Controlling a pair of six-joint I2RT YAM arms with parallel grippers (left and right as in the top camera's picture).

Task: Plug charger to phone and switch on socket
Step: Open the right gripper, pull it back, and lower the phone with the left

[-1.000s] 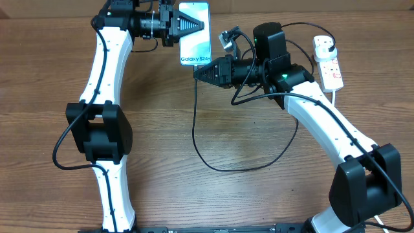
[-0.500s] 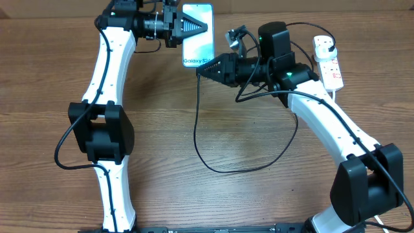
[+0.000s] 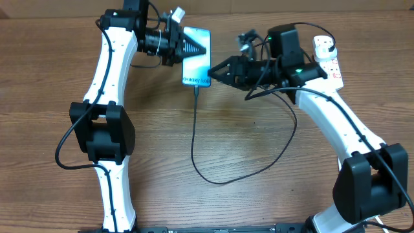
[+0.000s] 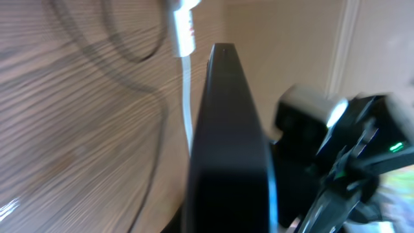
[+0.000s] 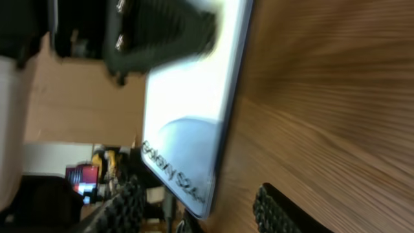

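Phone (image 3: 196, 57): upper centre, tilted above desk (image 3: 162, 162), clamped in my left jaws. Right jaws: apart, at its lower corner. Charger (image 3: 193, 129): loops below phone. Socket (image 3: 330, 61): upper right.

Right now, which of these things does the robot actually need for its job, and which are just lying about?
Needed for the job: phone; black charger cable; white power strip.
Not part of it: only the wooden table; I see no stray items.

The phone (image 3: 196, 61) has tilted and moved down-frame with the left tool (image 3: 202, 45).
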